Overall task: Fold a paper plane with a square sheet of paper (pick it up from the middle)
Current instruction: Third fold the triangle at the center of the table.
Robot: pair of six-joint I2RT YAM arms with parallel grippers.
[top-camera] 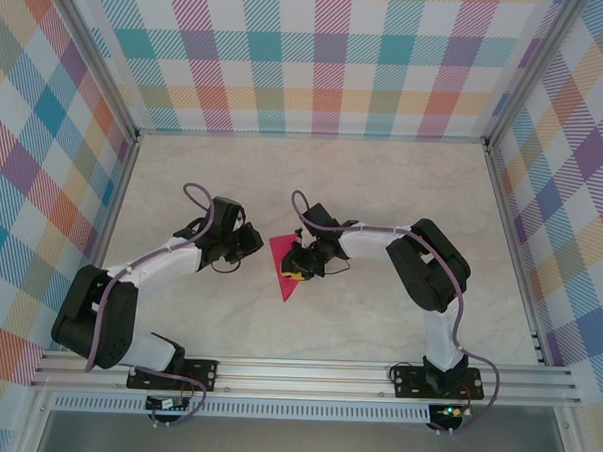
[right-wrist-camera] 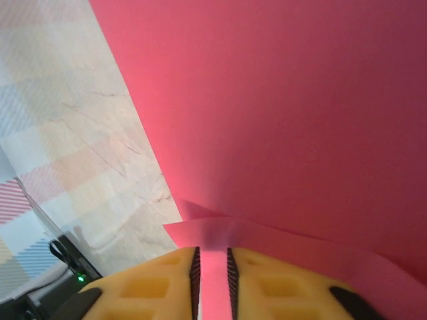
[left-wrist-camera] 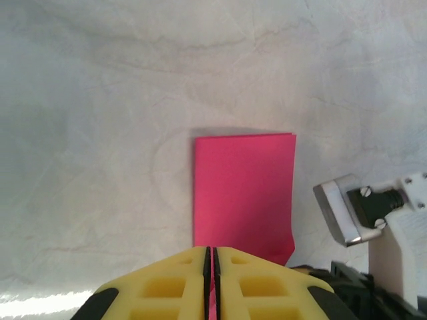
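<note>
Item: the square sheet of paper point(top-camera: 283, 270) point(left-wrist-camera: 243, 193) point(right-wrist-camera: 300, 100), pink-red, apparently folded once into a rectangle. It lay flat at the middle of the table point(top-camera: 383, 190).

At the sheet's right side, the right gripper point(top-camera: 302, 266) point(right-wrist-camera: 212, 257) had its yellow fingers slightly open around a raised flap of the edge, likely to carry a crease over.

Just beside the sheet's left edge, the left gripper point(top-camera: 249, 246) point(left-wrist-camera: 211, 253) was slightly open, held above the table. It did not nip the paper.

No dart was formed yet.

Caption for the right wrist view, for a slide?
Right gripper closes on a raised flap of the pink paper.
</note>
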